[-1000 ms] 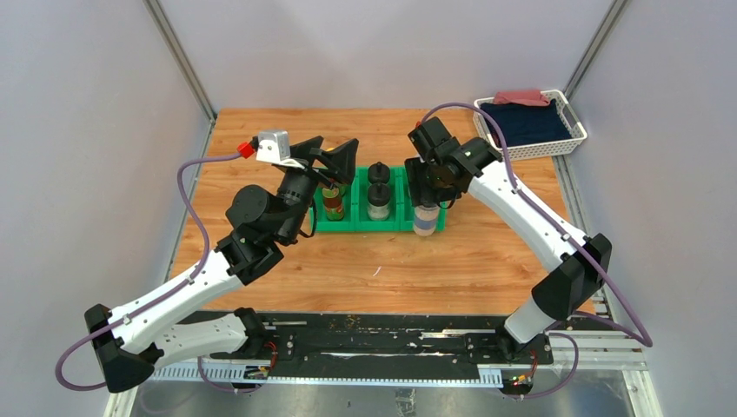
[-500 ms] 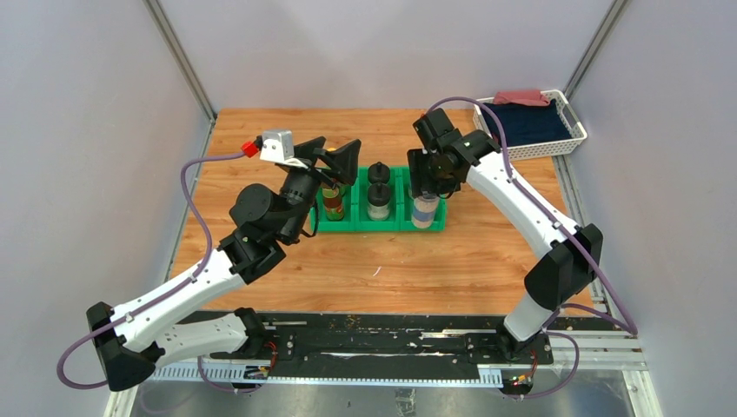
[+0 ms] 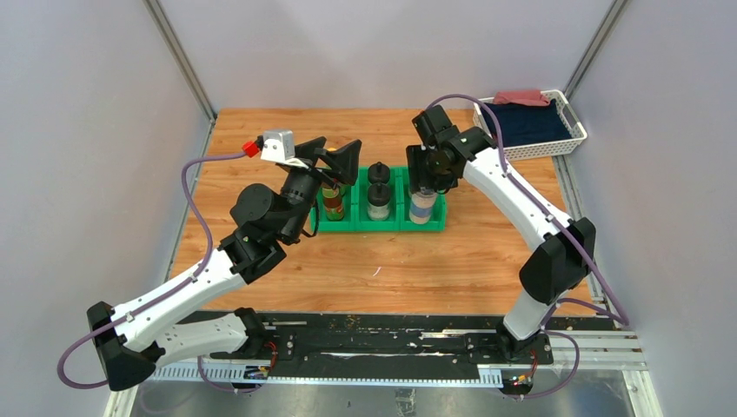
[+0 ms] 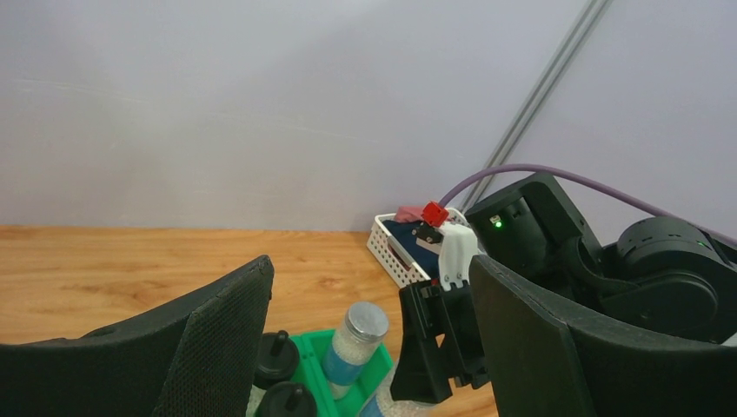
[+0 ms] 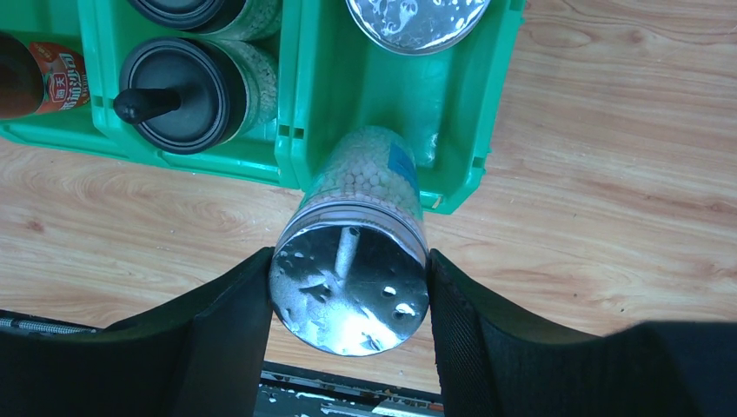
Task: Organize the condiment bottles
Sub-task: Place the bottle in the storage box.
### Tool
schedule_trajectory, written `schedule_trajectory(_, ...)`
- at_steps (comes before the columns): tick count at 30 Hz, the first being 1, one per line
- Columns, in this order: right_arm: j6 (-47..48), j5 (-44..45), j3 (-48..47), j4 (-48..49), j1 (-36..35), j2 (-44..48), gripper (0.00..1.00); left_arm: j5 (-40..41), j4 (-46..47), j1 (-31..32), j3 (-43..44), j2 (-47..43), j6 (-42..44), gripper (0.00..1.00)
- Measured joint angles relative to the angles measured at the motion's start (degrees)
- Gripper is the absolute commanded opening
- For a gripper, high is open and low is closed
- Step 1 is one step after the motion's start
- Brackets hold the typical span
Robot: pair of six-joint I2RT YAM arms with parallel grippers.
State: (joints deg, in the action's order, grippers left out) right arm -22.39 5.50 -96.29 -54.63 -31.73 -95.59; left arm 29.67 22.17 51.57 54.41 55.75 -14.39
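- Where the right hand (image 5: 348,261) pinches a silver-lidded shaker (image 5: 369,169) at its lid, the bottle's base hangs over the green bin's (image 3: 356,228) right compartment, near end.
- Second shaker (image 5: 417,17): same compartment, far end.
- Two black-knob bottles (image 5: 169,91): middle compartment.
- Brown bottle (image 3: 334,207): left compartment, under the left hand (image 3: 330,149), fingers spread, gripping nothing.
- Bin stands midway across the surface (image 3: 434,261), nearer its far edge.
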Motion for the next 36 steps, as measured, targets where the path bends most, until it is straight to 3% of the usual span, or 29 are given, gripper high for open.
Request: schedule_trajectory(36,1.0,-0.6,-0.8,6.0,3.0,-4.4,0.0,-0.1,0.0,0.0,-0.8,0.0,-0.4,0.86)
